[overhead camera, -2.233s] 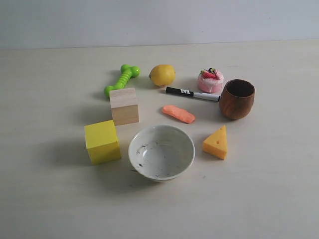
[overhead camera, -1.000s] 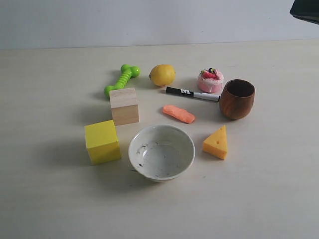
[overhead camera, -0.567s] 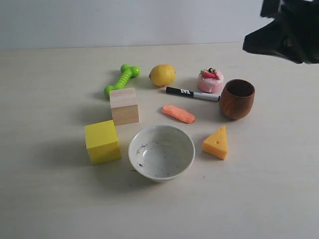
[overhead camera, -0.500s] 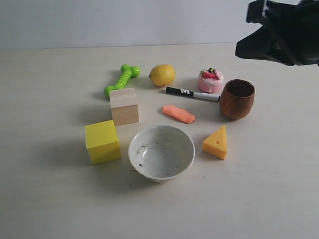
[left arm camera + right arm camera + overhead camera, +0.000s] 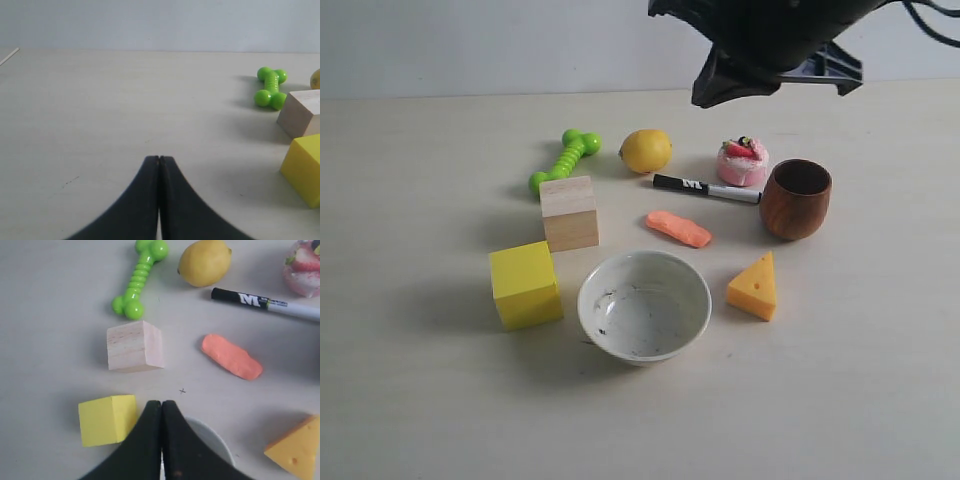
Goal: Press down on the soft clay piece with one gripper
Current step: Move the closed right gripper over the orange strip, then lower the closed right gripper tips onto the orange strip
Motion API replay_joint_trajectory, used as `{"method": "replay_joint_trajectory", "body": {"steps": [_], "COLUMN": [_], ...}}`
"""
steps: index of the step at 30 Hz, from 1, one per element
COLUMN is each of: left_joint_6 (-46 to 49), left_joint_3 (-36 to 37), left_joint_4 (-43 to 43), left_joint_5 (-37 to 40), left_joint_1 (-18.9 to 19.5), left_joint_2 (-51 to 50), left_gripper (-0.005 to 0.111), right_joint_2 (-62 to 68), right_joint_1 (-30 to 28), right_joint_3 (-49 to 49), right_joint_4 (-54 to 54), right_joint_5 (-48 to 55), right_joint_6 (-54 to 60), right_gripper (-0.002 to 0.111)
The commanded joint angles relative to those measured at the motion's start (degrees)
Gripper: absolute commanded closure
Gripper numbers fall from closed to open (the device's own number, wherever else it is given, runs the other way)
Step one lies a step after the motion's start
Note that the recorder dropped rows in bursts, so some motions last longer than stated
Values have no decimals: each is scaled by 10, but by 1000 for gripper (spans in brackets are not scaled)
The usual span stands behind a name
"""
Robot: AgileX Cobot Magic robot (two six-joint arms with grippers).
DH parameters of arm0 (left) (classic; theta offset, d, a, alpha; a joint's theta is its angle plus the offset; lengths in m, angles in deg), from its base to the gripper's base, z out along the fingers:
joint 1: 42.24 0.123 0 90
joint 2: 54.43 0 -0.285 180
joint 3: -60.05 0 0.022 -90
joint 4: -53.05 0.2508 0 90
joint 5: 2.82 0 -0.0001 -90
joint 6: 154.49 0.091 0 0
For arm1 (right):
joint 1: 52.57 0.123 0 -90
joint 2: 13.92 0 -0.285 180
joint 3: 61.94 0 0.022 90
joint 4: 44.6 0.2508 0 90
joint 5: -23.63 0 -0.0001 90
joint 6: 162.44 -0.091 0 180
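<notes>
Since 0.5 s ago the right arm has swung from the upper-right corner of the ext. view toward the top centre; the items on the desk (image 5: 420, 400) are unchanged. The right tool (image 5: 161, 407) hangs above the desk w/ both fingers pressed together, tip high over the rear of the layout. The left tool (image 5: 159, 160) is likewise pressed together, low over bare desk, well apart from the task item.

The soft clay piece (image 5: 678, 228) lies flat on the desk near the middle of the layout, top face exposed, touching none of its neighbours. Around it:
- marker (image 5: 705, 188), just behind, roughly parallel
- wooden block (image 5: 569, 212) to its left
- bowl just in front
- wooden cup (image 5: 795, 205) to its right
- cheese wedge (image 5: 753, 288) to front-right
- lemon (image 5: 646, 150) and cake toy (image 5: 742, 162) behind the marker
- green dumbbell toy (image 5: 564, 160) at rear left

Count: 1 clay piece, 1 marker, 1 lemon, 1 cake toy, 1 cup, 1 cheese wedge, 1 bowl, 1 green toy, 2 cubes (1 wood, 1 yellow); 10 items total, 2 tools.
</notes>
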Motion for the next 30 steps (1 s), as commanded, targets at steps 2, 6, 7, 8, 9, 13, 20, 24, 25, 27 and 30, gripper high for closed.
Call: {"method": "replay_joint_trajectory", "body": {"steps": [2,6,7,8,9,13,20,24,25,27,30], "left_joint_6": [-1,-1,-1,-1,-1,-1,-1,-1,-1,-1,-1], "left_joint_3": [-2,-2,-2,-2,-2,-2,-2,-2,-2,-2,-2], "left_joint_4": [-3,-3,-3,-3,-3,-3,-3,-3,-3,-3,-3], "left_joint_5": [-5,-5,-5,-5,-5,-5,-5,-5,-5,-5,-5], "left_joint_1": [-3,-3,-3,-3,-3,-3,-3,-3,-3,-3,-3], "left_joint_2": [4,4,4,4,4,4,4,4,4,4,4], "left_gripper": [107,107,107,107,107,107,107,107,107,107,107], "right_joint_2": [50,75,81,87,93,125,180,219,231,250,272], "right_joint_1": [2,2,2,2,2,2,2,2,2,2,2], "right_joint_3": [17,17,17,17,17,27,91,150,167,195,216], "right_joint_4": [4,12,10,10,10,22,56,37,25,6,-8], "right_joint_5": [-24,-25,-25,-26,-27,-14,38,124,151,190,216], "right_joint_6": [-71,-93,-105,-115,-122,-146,-146,-156,-170,-193,-226], "right_gripper": [108,108,108,108,108,108,108,108,108,108,108]}}
